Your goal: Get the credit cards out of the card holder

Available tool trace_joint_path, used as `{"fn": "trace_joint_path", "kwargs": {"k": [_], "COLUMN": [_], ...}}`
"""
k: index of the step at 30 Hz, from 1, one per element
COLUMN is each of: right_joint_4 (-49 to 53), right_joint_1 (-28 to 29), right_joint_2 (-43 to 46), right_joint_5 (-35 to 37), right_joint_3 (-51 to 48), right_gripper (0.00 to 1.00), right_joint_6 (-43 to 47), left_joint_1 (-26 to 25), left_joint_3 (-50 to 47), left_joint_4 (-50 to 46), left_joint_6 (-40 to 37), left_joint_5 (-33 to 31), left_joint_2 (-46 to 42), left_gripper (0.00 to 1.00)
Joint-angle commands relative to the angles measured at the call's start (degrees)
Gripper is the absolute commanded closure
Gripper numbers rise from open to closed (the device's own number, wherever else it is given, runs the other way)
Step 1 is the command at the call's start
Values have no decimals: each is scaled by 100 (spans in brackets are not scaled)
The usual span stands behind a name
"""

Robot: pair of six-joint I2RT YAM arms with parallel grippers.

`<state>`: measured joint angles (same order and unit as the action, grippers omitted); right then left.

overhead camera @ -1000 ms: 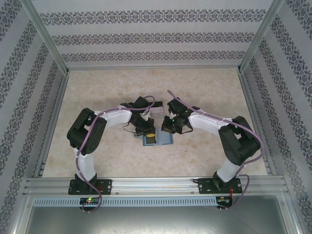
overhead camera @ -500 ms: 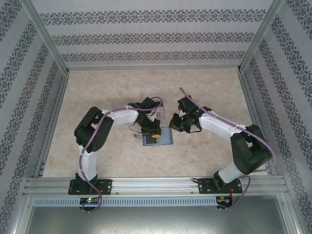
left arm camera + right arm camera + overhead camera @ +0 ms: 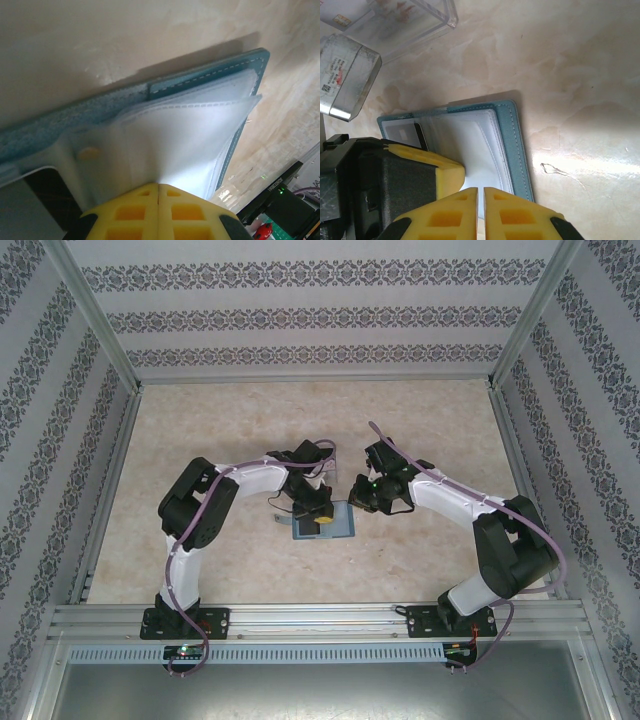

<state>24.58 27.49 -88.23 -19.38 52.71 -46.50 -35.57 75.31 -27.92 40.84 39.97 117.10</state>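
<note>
The teal card holder (image 3: 340, 527) lies open on the table, its white see-through sleeves (image 3: 190, 130) facing up. A dark credit card (image 3: 402, 132) sits in the left half's pocket. My left gripper (image 3: 159, 186) is shut, its yellow tips pressing on the sleeves near the fold. My right gripper (image 3: 481, 190) stands at the holder's far right corner, jaws a thin slit apart with nothing in the slit. The left finger (image 3: 445, 167) sits just beside it.
A clear plastic tray (image 3: 410, 20) stands just beyond the holder, with a silver labelled tin next to it. The two wrists (image 3: 340, 490) crowd close over the holder. Aluminium rails (image 3: 300, 618) and patterned walls bound the beige table.
The right arm has drawn back to the right and its gripper has shifted slightly with it. The left arm's elbow has moved right. The holder has stayed put.
</note>
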Motion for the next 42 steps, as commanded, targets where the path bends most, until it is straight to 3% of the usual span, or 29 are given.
{"fn": "trace_joint_path", "kwargs": {"k": [1, 9, 22, 42], "right_joint_4": [73, 22, -85, -220], "right_joint_1": [-41, -41, -11, 759], "right_joint_2": [105, 196, 283, -1001], "right_joint_5": [57, 21, -153, -636], "right_joint_3": [-128, -138, -26, 999], "right_gripper": [87, 84, 81, 81], "right_joint_6": [78, 110, 143, 140], "left_joint_1": [-90, -143, -58, 677], "left_joint_3": [87, 214, 420, -897], "left_joint_4": [-259, -363, -355, -198], "left_joint_6": [-4, -124, -172, -257], "left_joint_5": [-101, -124, -258, -510], "left_joint_2": [290, 481, -289, -1057], "left_gripper": [100, 100, 100, 100]}}
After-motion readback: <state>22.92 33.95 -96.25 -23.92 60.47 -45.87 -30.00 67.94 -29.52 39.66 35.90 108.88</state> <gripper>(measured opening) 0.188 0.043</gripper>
